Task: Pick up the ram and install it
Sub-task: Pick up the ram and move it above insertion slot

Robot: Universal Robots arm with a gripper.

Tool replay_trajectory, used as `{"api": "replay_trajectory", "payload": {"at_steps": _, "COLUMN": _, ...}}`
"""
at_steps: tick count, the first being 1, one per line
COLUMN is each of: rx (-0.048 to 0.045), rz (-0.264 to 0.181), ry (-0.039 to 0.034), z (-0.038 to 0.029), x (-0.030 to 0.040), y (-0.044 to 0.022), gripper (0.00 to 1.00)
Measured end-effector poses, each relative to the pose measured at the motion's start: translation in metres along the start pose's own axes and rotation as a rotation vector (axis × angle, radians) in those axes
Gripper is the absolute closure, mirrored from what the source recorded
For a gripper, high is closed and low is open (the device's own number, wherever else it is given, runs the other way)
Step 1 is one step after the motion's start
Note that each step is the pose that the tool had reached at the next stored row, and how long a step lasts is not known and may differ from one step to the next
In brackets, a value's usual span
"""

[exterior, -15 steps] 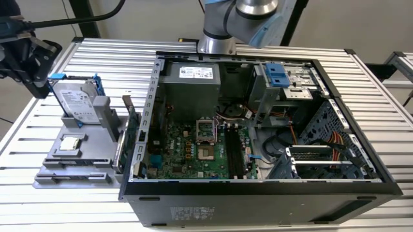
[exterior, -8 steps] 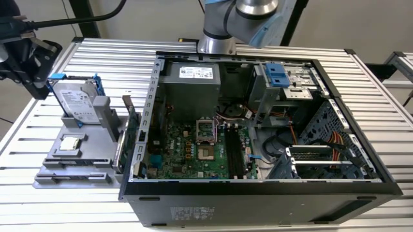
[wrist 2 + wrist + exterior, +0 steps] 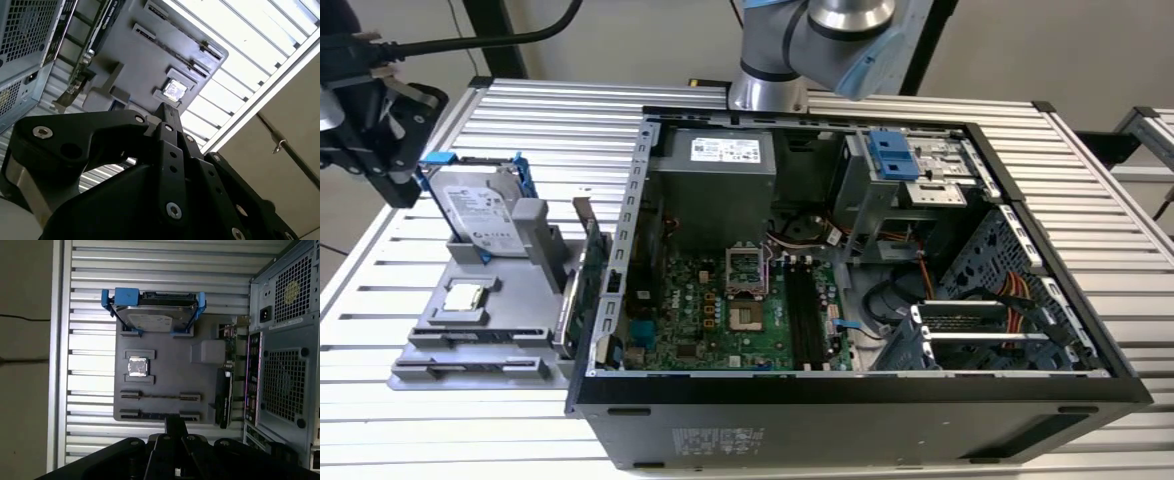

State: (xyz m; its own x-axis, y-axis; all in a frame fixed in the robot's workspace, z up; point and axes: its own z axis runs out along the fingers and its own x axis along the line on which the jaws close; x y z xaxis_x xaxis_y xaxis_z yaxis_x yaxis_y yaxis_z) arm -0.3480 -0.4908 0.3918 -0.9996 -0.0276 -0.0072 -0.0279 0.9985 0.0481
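Gripper (image 3: 175, 422) fully closed; near grey tray (image 3: 165, 375).

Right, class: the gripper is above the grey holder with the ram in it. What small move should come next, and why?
Probably open the gripper. Its fingers look pressed together with nothing between them, poised over the ram, apparently the dark strip on edge in the grey holder.
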Motion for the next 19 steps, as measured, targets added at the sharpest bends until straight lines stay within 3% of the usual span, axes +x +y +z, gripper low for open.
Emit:
{"api": "replay_trajectory", "payload": {"at_steps": 7, "rx": -0.0002, "rz": -0.021, "ry": 0.0010, "z": -0.0001, "x": 0.0001, "y": -0.0032, "gripper": 1.00}}
{"api": "replay_trajectory", "payload": {"at_steps": 10, "rx": -0.0002, "rz": -0.021, "ry": 0.0011, "z": -0.0003, "x": 0.0002, "y": -0.0081, "gripper": 1.00}}
{"api": "replay_trajectory", "payload": {"at_steps": 19, "rx": -0.0002, "rz": -0.021, "ry": 0.0011, "z": -0.0004, "x": 0.0003, "y": -0.0092, "gripper": 1.00}}
